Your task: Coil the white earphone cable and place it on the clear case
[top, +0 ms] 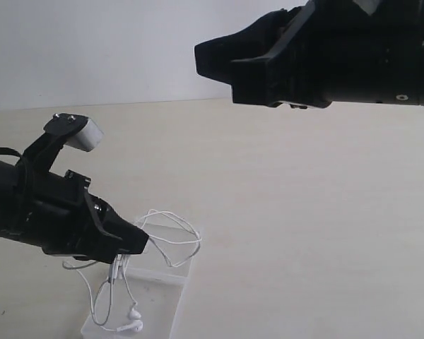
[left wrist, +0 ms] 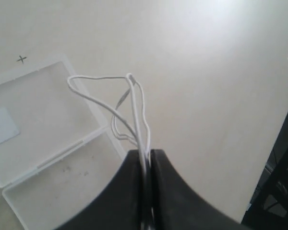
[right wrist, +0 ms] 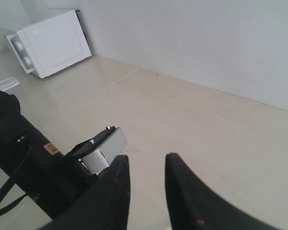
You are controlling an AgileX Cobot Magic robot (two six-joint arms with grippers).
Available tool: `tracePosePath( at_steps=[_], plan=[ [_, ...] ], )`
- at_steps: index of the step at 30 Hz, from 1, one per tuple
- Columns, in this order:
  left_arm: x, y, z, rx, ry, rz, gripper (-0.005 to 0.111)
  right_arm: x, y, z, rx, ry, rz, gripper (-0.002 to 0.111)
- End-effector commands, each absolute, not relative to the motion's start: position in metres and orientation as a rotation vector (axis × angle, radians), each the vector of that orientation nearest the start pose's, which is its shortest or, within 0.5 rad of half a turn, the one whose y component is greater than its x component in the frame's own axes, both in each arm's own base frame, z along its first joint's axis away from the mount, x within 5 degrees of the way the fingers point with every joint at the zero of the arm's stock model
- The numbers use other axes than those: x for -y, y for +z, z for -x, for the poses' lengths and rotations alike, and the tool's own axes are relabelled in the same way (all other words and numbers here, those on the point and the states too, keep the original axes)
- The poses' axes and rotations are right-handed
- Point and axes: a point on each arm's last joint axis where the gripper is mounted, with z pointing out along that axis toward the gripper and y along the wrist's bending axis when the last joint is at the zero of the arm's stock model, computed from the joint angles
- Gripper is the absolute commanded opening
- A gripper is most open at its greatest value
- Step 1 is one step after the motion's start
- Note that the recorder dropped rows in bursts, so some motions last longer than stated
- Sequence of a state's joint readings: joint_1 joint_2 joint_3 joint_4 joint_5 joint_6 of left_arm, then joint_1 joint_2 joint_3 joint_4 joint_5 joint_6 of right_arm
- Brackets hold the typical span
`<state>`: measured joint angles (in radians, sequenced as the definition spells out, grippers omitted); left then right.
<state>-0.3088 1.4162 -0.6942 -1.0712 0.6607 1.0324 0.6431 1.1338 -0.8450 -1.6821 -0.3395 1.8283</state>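
Step in hand: placement of the coiled cable.

The left gripper, a black two-finger unit, has its jaws pressed narrow on a gathered bunch of strands of the long thin white earphone cable. It hangs just above the small flat transparent plastic case, which lies opened flat on the pale beige tabletop. A small white square sticker shows in one half of the case.

From the pinch point, several loose loops spread over the case. Two small white earbuds trail down onto the case half nearer the exterior camera. Whether the lower loops rest on the plastic or hang just clear of it cannot be told. The coil is loose, not tight.

The right gripper, also black, is raised well away from the case. Its jaws stand partly apart with nothing between them.

Judgement: coiling appears done and the task is near its end. The next move calls for lowering the bunch onto the case, then parting the left jaws without dragging strands. The springy loops may spill past the case edge on release.
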Motion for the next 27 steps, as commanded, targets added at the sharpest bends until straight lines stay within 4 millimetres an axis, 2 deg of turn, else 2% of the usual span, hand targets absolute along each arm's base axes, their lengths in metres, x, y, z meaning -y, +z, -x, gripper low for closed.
tracePosePath(
  at_steps=[1,11,21,27],
  plan=[
    [0.124,0.204,-0.226,-2.488,-0.817,-0.651,0.0,-0.173,0.345,-0.182,-1.749,0.853,0.713,0.026],
    [0.122,0.199,-0.226,-2.534,-0.794,-0.641,0.0,-0.175,0.342,-0.181,-1.759,0.855,0.757,0.026],
    [0.118,0.195,-0.22,-2.594,-0.749,-0.749,0.0,-0.192,0.314,-0.19,-1.872,0.932,0.842,0.026],
    [0.116,0.193,-0.219,-2.615,-0.708,-0.786,0.0,-0.195,0.308,-0.192,-1.895,0.944,0.854,0.026]
  ],
)
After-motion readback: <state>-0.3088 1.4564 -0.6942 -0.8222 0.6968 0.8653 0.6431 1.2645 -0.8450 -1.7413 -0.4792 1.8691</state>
